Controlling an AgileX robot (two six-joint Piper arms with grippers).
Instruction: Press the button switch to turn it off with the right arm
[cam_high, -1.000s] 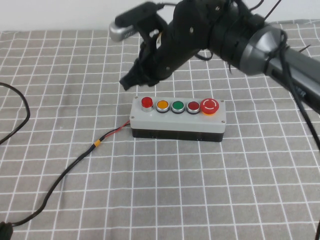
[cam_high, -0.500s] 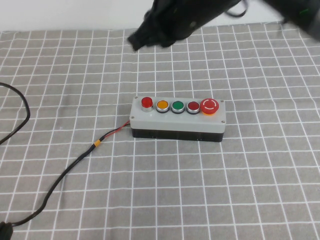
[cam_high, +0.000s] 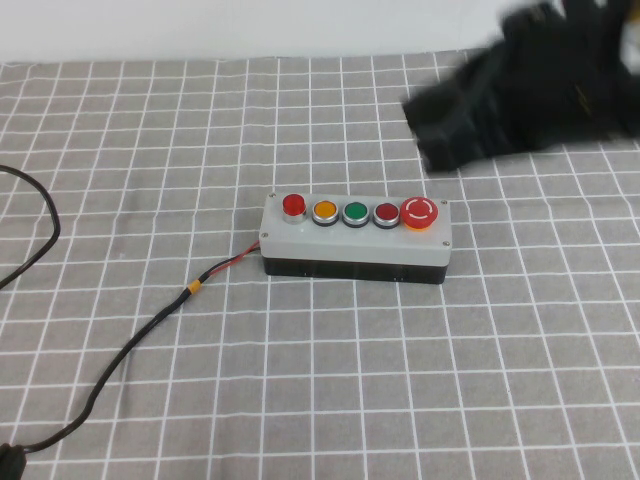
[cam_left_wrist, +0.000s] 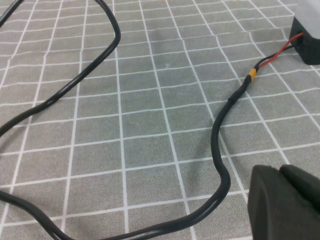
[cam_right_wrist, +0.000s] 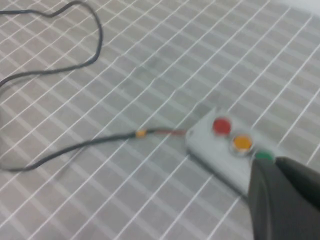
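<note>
My right hand (cam_high: 450, 125) is hovering up-right of the button switch (cam_high: 294, 205), grip unreadable; left hand (cam_left_wrist: 285, 202) is idling by the cable (cam_left_wrist: 220, 150), grip unreadable too.

**Camera setup**

High view: raised, on the robot's side, angled down over the checked cloth (cam_high: 150, 400). Left wrist view: low, close to the black cable (cam_left_wrist: 220, 165). Right wrist view: higher, oblique. All three share the button box (cam_high: 355, 250) and its cable.
</note>
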